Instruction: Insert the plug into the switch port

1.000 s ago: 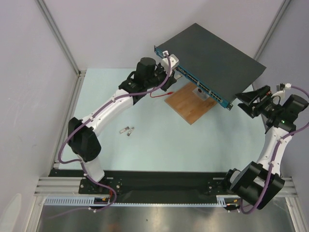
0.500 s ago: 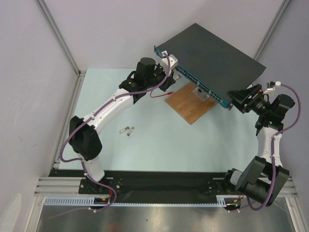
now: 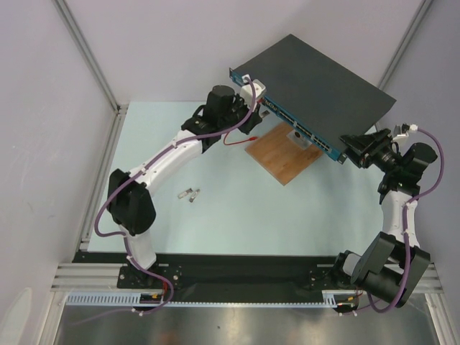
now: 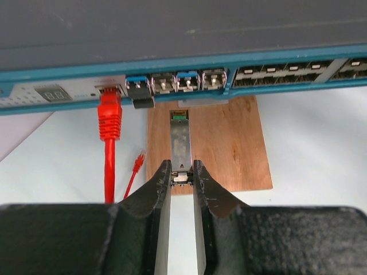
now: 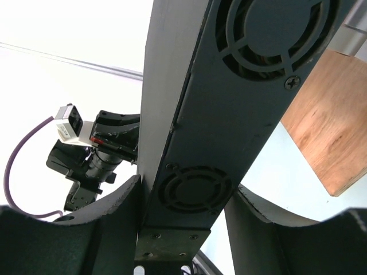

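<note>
The plug (image 4: 182,146), a slim metal module, sits mid-frame in the left wrist view. The left gripper (image 4: 182,179) clamps its tail, and its tip is just short of the switch (image 4: 172,34) ports across the top. The switch's small panel at upper left is too blurred to read. A red cable (image 4: 109,123) is plugged in at left, and a wooden board (image 4: 229,143) lies beneath. The right gripper (image 5: 183,215) seems to pinch the switch's end.

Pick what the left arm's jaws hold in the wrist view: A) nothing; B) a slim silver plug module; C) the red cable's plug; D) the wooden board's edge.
B: the left jaws pinch the rear of the silver plug module, its tip short of the switch ports; the red cable sits already plugged in beside it.
</note>
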You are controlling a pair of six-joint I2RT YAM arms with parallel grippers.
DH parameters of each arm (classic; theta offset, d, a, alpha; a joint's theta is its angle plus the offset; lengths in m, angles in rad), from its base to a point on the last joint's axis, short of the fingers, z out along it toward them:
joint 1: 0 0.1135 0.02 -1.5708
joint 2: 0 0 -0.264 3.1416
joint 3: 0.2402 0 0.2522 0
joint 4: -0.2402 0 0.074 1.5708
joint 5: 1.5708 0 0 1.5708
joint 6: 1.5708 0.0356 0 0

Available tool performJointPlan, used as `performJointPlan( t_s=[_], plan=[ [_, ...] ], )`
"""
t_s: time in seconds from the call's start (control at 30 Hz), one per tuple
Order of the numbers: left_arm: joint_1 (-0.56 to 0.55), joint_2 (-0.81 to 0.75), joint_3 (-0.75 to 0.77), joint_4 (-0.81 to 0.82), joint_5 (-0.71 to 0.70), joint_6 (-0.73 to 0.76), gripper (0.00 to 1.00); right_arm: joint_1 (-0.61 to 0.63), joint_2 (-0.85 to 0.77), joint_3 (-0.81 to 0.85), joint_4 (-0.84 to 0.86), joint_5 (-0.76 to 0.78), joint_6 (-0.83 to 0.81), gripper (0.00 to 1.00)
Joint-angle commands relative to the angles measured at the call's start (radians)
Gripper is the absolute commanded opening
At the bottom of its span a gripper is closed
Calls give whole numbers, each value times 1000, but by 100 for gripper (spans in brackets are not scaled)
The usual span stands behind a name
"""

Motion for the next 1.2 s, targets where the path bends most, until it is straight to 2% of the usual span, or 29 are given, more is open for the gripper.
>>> performJointPlan(
  t_s=[0.0,1.17],
  plan=[
    [6,9,63,42,-5,-29,0,9,-15,-6,101,40,-87,0],
    [6,25,121,51,-17,-43,0,44,-18,12,64,40,-124,0]
  ],
)
